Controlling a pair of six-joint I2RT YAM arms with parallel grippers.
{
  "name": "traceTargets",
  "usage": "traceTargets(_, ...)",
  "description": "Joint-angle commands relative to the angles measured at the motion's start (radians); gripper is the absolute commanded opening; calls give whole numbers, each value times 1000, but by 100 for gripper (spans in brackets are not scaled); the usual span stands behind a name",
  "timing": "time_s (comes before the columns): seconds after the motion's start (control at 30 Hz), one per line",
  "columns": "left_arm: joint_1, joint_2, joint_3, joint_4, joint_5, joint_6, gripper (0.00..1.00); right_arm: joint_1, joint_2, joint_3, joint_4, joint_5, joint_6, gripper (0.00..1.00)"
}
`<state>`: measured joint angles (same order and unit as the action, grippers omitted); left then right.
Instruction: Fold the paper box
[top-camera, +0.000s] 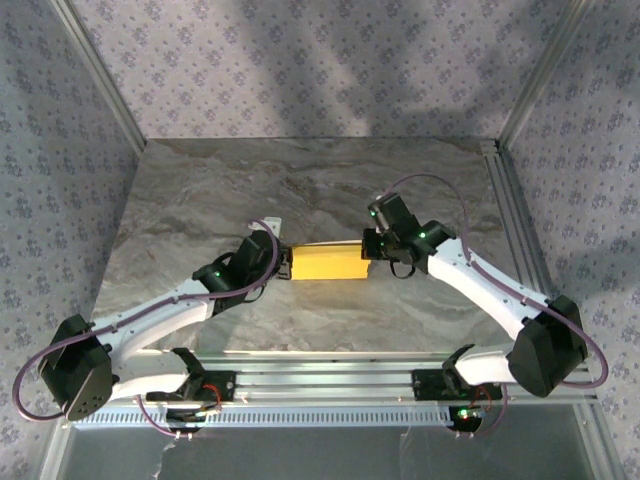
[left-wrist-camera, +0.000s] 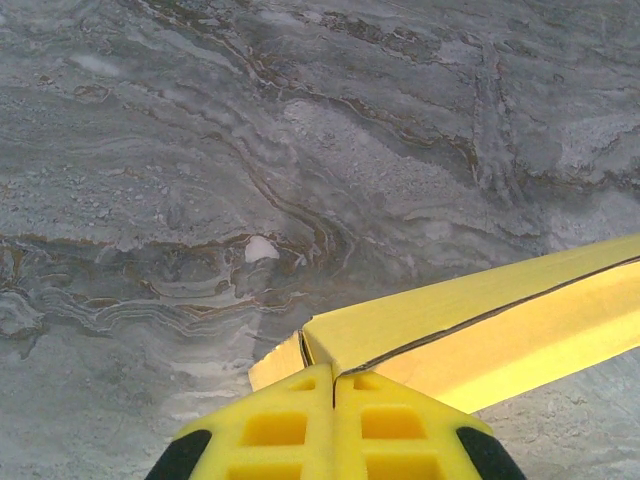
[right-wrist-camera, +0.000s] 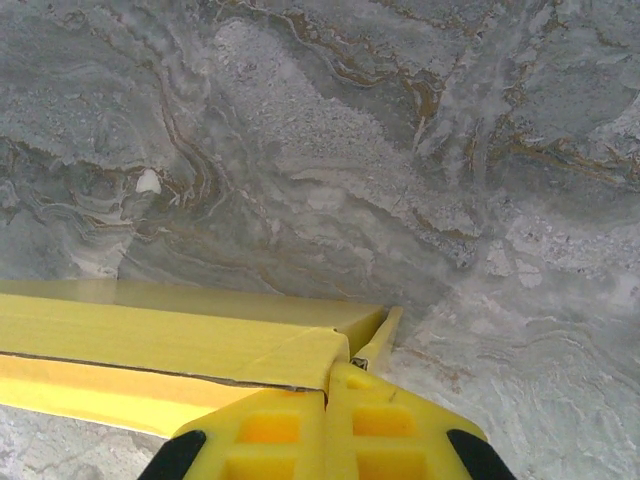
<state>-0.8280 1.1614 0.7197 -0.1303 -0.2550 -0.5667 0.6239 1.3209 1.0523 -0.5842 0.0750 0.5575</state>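
Note:
The paper box (top-camera: 327, 263) is held up folded as a flat yellow rectangular box above the middle of the table, between the two grippers. My left gripper (top-camera: 283, 262) is shut, its tips touching the box's left end. In the left wrist view the yellow fingertips (left-wrist-camera: 333, 372) meet the corner of the box (left-wrist-camera: 480, 320), where the lid's dark edge runs up to their seam, and a small tab (left-wrist-camera: 275, 362) sticks out beside it. My right gripper (top-camera: 368, 250) is shut against the right end. Its tips (right-wrist-camera: 328, 368) touch the box (right-wrist-camera: 170, 340), and a thin tab (right-wrist-camera: 386, 335) stands past the corner.
The marble-patterned tabletop (top-camera: 300, 190) stretches around the box. An aluminium frame rail (top-camera: 520, 235) runs along the right edge, and patterned walls close in the back and sides. Both arm bases sit on the rails at the near edge (top-camera: 330, 372).

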Motion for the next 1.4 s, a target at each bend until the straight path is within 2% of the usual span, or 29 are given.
traceTargets(0.0, -14, 30, -2, -86, 44, -10, 0, 5, -19, -27, 26, -22, 2, 0)
traceTargets(0.4, -21, 35, -31, -54, 11, 0, 0, 19, -64, -145, 120, 12, -127, 0)
traceTargets(0.7, -62, 36, -84, 20, -73, 20, 0, 74, -146, -311, 316, 66, -216, 0)
traceTargets(0.97, -86, 23, -128, 69, -143, 27, 0, 120, -170, -399, 406, 138, -219, 0)
traceTargets(1.23, -90, 6, -176, 112, -176, 22, 0, 157, -174, -417, 431, 149, -217, 0)
traceTargets(1.3, -89, 6, -176, 112, -182, 23, 0, 168, -186, -400, 406, 147, -215, 16)
traceTargets(1.37, -89, 7, -177, 113, -186, 25, 0, 174, -207, -384, 378, 149, -203, 26)
